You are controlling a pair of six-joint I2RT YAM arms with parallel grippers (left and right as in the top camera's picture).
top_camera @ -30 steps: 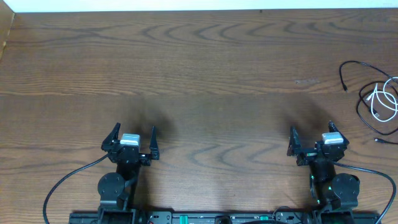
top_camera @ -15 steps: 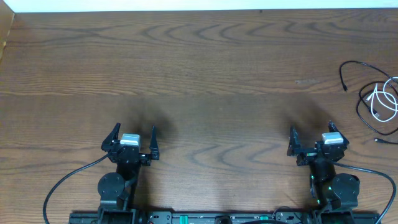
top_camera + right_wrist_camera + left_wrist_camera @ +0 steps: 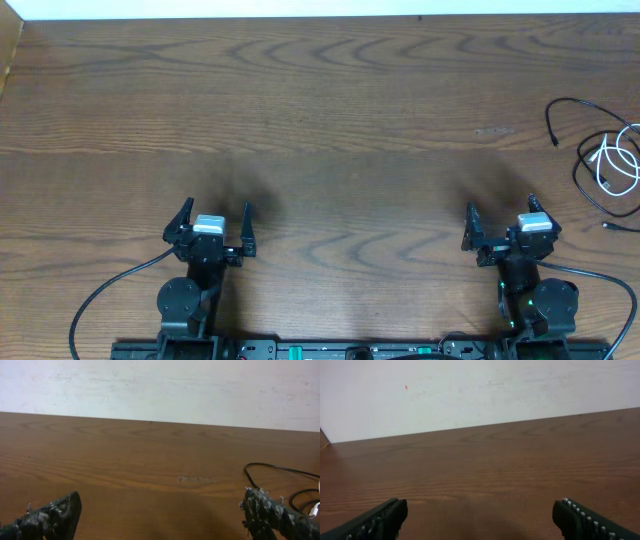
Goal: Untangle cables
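Observation:
A thin black cable (image 3: pixel 583 160) and a thin white cable (image 3: pixel 618 160) lie tangled together at the table's far right edge. The black cable also shows at the right of the right wrist view (image 3: pixel 280 471), with a bit of the white cable (image 3: pixel 315 506) at the frame edge. My left gripper (image 3: pixel 213 220) is open and empty near the front left, far from the cables; its fingers frame bare wood in the left wrist view (image 3: pixel 480 517). My right gripper (image 3: pixel 500 218) is open and empty near the front right, a short way left of and nearer than the cables (image 3: pixel 160 515).
The wooden table (image 3: pixel 320 120) runs back to a white wall (image 3: pixel 480 390). Thicker black arm wires (image 3: pixel 100 295) loop beside each arm base at the front edge.

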